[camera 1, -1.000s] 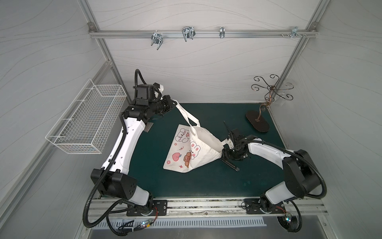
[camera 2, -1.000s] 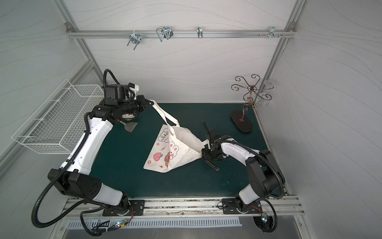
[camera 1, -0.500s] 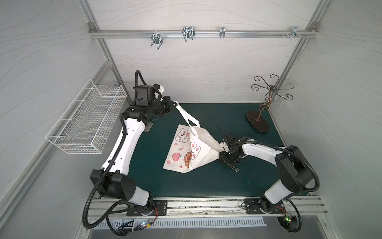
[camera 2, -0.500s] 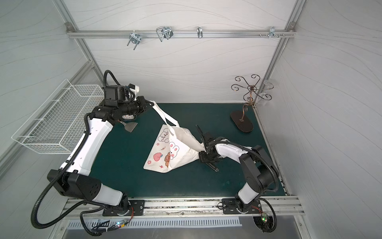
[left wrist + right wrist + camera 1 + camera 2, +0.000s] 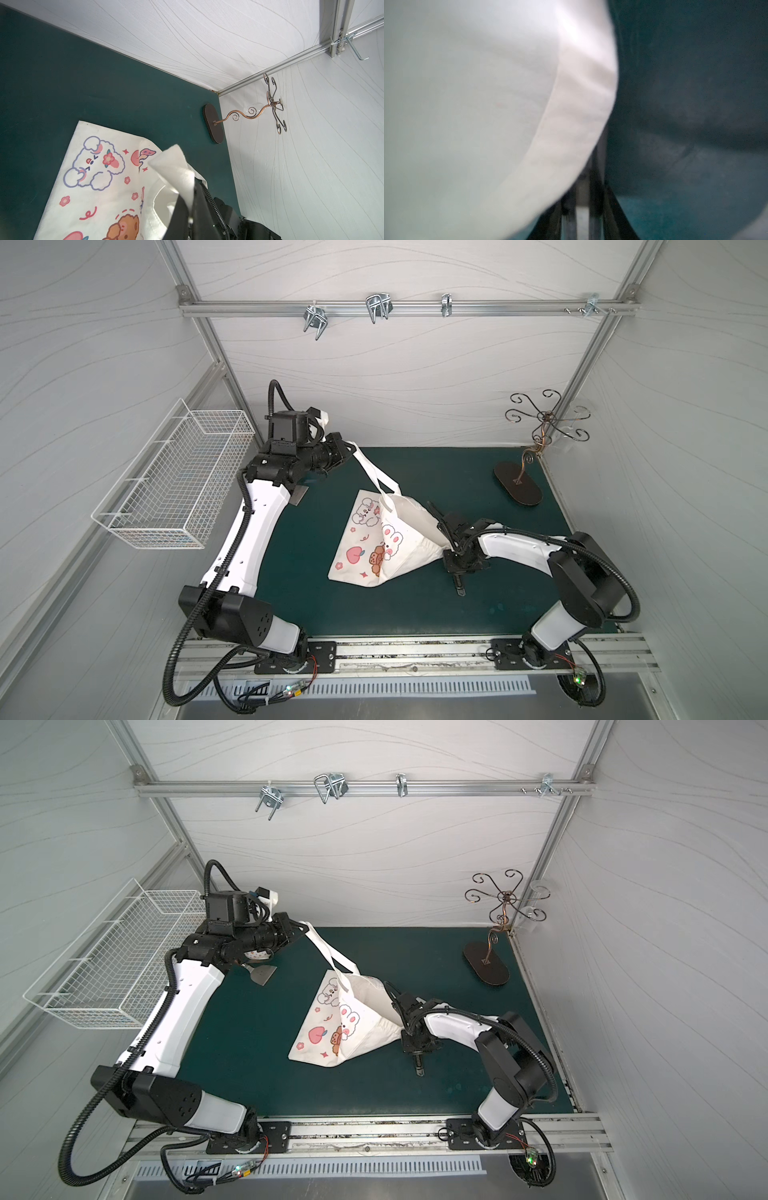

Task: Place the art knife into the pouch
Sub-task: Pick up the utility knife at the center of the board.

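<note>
The jaws of the left gripper [image 5: 347, 446] pinch a white strap [image 5: 373, 473], tenting the pouch [image 5: 365, 547] at the centre of the counter [image 5: 436, 472]. The jaws of the right gripper [image 5: 457, 567] clamp a slim dark rod, probably the art knife [image 5: 458, 585]. It pokes out beneath that gripper toward the lower frame, just right of the pouch and outside it. Gripped near one end, it could swing or drop when lifted. The hem [image 5: 571, 108] draped against the fingers [image 5: 595, 187] could get pinched too, dragging the pouch. Only the top views show the rod. The right wrist view gives blurred cloth, while the left wrist view and both top views show the pouch's pale open mouth [image 5: 164, 199].
</note>
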Controlling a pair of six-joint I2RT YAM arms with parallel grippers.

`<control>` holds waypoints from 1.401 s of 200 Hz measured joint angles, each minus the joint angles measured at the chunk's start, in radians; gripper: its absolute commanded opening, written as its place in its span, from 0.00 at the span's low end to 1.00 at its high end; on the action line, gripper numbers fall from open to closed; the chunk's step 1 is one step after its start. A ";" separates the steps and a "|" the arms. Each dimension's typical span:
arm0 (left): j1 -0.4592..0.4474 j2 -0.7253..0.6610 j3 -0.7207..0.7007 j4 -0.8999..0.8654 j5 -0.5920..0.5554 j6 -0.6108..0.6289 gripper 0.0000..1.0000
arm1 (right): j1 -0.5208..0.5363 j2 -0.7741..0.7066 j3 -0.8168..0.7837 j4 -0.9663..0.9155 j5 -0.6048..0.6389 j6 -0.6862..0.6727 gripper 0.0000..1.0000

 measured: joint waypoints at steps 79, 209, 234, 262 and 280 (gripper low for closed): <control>0.001 -0.008 -0.011 0.000 -0.001 0.003 0.00 | 0.001 -0.043 -0.017 0.000 -0.007 0.003 0.10; 0.001 -0.008 -0.013 0.017 -0.001 -0.002 0.00 | 0.009 -0.357 -0.140 -0.171 -0.235 -0.013 0.12; 0.001 -0.008 -0.013 0.018 -0.001 -0.002 0.00 | 0.009 -0.432 -0.159 -0.213 -0.234 0.001 0.12; 0.001 -0.008 -0.017 0.026 0.000 -0.002 0.00 | 0.009 -0.479 -0.121 -0.256 -0.233 0.005 0.13; 0.001 -0.008 -0.037 0.036 -0.001 -0.002 0.00 | 0.008 -0.472 -0.065 -0.266 -0.231 0.004 0.13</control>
